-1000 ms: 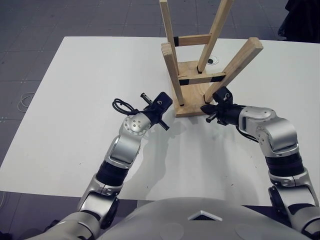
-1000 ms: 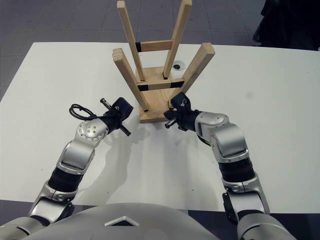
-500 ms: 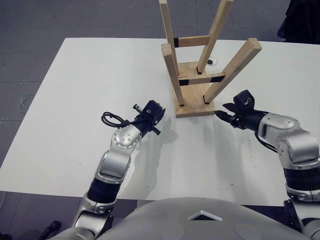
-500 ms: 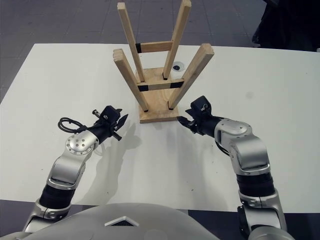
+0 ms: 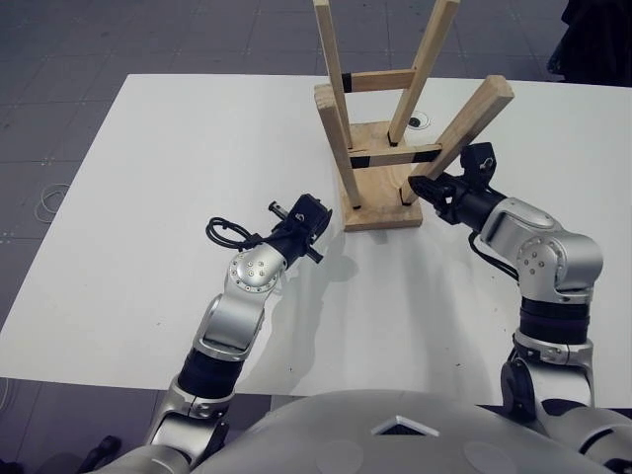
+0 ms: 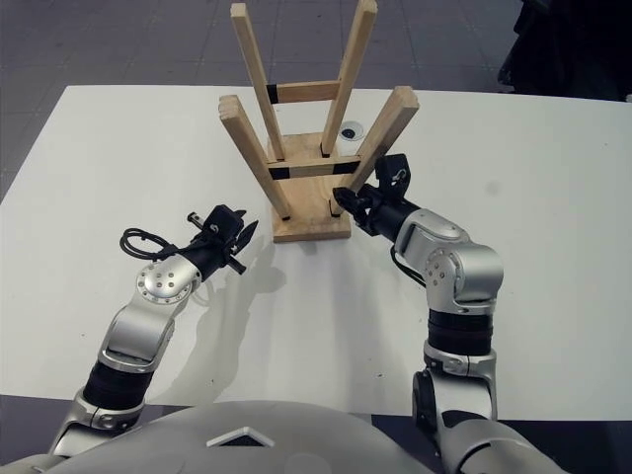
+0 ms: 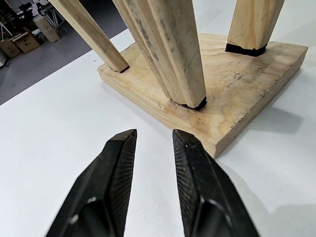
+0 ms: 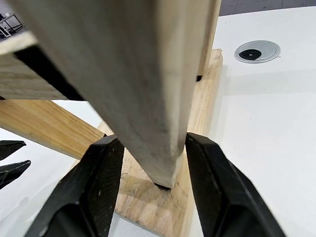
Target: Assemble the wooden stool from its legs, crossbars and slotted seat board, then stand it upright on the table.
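Stool (image 5: 380,202) stands inverted on the table (image 5: 148,178); the right wrist view shows the right gripper (image 8: 153,140) straddling a leg (image 8: 148,98) at its base, clamping unclear, while the left gripper (image 7: 154,134) hovers nearby, slightly parted, empty.

Bright, even overhead light throws soft shadows (nearest surfaces blur).

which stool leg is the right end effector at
The near leg on the robot's right, slanting out rightward; the right end effector straddles it by the seat board.
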Controlling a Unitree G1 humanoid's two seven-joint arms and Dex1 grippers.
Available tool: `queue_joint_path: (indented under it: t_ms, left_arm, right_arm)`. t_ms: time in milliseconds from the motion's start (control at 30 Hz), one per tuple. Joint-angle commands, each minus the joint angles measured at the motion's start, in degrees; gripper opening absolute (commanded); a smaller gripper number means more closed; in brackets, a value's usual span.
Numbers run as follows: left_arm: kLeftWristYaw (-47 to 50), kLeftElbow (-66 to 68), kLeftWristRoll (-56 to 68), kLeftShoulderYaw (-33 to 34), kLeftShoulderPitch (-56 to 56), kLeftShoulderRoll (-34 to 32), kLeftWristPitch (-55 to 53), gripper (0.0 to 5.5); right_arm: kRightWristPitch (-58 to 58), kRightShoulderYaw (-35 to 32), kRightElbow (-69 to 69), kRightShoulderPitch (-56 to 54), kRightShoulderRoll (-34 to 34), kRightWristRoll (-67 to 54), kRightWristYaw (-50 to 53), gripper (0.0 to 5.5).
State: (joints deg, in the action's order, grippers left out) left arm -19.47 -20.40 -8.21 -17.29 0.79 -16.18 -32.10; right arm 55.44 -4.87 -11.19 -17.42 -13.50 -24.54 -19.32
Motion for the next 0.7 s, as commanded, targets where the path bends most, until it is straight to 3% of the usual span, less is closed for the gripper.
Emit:
queue_joint_path:
  t_ms: [33, 167, 367, 567, 700]
  left_arm:
    - [0.36, 0.30, -0.19, 0.51, 0.40, -0.10, -0.25, 1.36]
    - [0.27, 0.66, -0.20, 0.90, 1.30, -0.34, -0.24, 1.36]
    - [-0.07, 0.69, -0.32, 1.03, 1.24, -0.91, 0.09, 1.36]
    - [-1.46, 1.29, 0.10, 2.78, 0.58, -3.76, 1.49, 1.36]
    - [-2.45, 2.43, 0.38, 4.00, 0.99, -5.61, 2.69, 1.36]
  right_arm:
    - [-1.00, 3.15, 0.13, -0.74, -1.41, 2.38, 0.31, 1.99]
    - [-1.93, 6.22, -0.12, -0.09, -4.29, 6.72, 1.46, 1.37]
    - [-3.90, 6.68, 0.18, 1.74, -9.05, 8.12, -1.73, 1.24]
    - [-16.72, 10.32, 10.09, -2.17, -18.91, 8.41, -19.91, 1.24]
    - [-23.88, 11.69, 14.56, -4.42, -20.51, 7.82, -29.17, 1.24]
